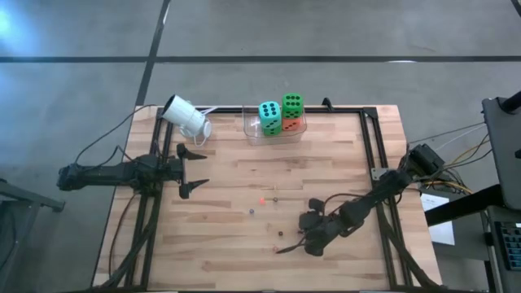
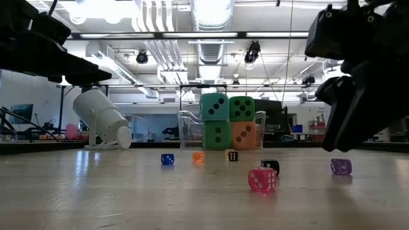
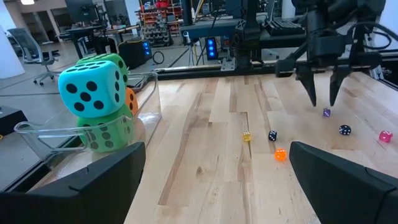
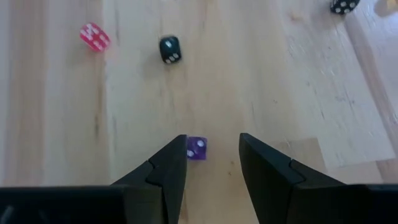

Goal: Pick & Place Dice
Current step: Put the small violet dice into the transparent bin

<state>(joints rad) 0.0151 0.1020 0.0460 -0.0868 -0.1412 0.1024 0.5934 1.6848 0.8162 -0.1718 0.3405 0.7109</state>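
Observation:
My right gripper [image 4: 212, 140] hangs open over the near right part of the table, its fingers pointing down at a slant. A tiny purple die [image 4: 197, 148] lies on the wood just below and between the fingertips, nearer one finger; the left wrist view shows a gap between the gripper [image 3: 322, 99] and the die [image 3: 326, 112]. A teal die [image 1: 269, 116] and a green die [image 1: 293, 104] are stacked on a second green die and an orange-red die [image 2: 243, 135] in a clear container [image 1: 275, 137] at the far edge. My left gripper [image 1: 203, 169] waits open at the table's left.
More tiny dice lie on the table: pink [image 4: 94, 36], black [image 4: 170, 50], blue [image 2: 167, 159], orange [image 2: 198, 156], and one yellow [image 3: 247, 136]. A white cup [image 1: 186, 116] lies on its side at the far left corner. Black rails frame the tabletop [image 1: 244, 252].

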